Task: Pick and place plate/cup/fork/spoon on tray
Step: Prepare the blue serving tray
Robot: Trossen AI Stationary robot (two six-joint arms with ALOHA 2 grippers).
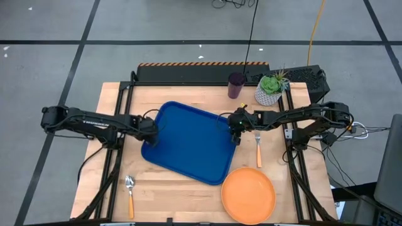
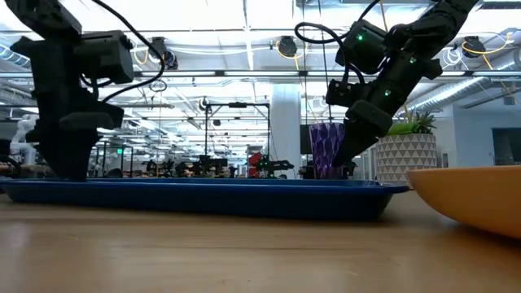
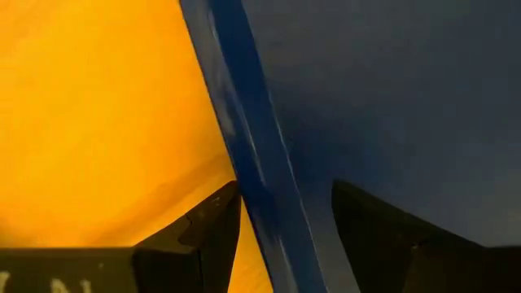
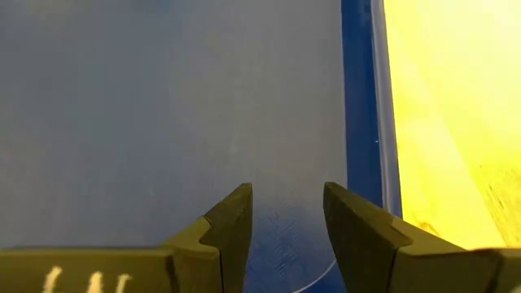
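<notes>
Both fingers astride tray rim.

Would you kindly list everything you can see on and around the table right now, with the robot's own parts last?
tray: one, blue, middle of the table, lying at an angle, nothing on it.
plate: one, orange, near edge of the table, right of the tray's near corner.
cup: one, dark purple, far edge, beyond the tray.
potted succulent: one, green in a white pot, right of the cup.
fork: one, orange handle, right of the tray.
spoon: one, orange handle, near-left part of the table.
left claw: dark, open, straddling the tray's left rim.
right claw: dark, open, over the tray's right edge.
</notes>
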